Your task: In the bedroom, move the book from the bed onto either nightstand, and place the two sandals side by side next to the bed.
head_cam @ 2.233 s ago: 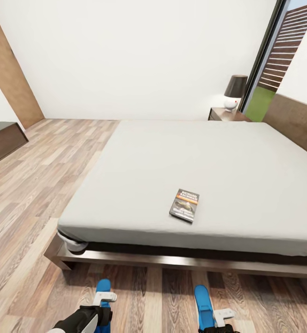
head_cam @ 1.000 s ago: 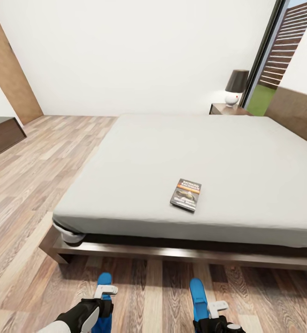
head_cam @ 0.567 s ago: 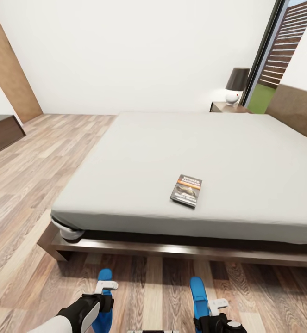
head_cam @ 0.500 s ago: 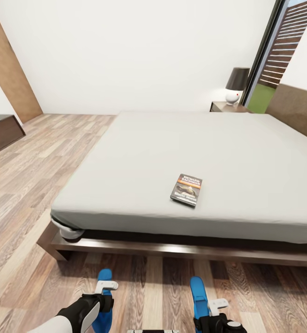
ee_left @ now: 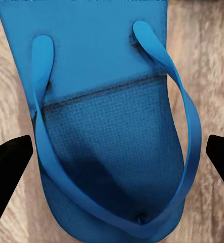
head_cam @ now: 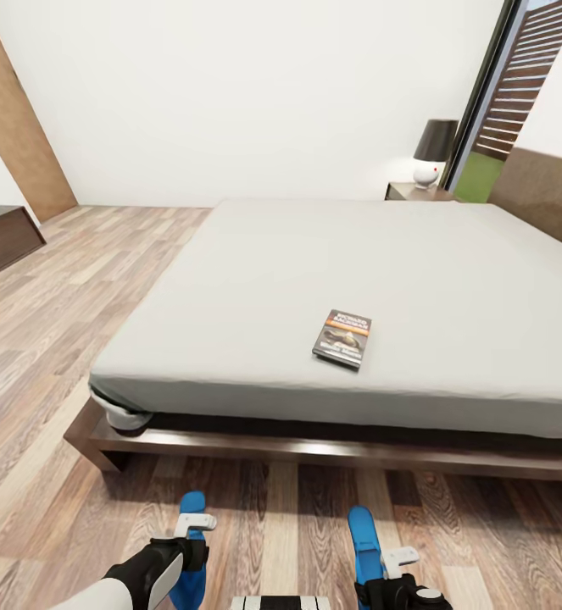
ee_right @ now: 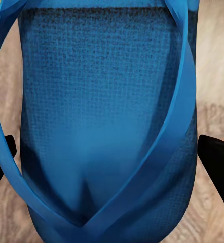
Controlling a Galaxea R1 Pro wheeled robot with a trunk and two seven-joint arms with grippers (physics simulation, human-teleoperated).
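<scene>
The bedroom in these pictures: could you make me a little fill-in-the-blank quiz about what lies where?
1. The book lies on the grey mattress of the ____.
2. The two sandals, the left sandal and the right sandal, are coloured ____.
3. The lamp stands on the nightstand beside the tall ____.
4. Under the sandals is a floor of ____ planks.

Missing words: bed; blue; window; wood
</scene>
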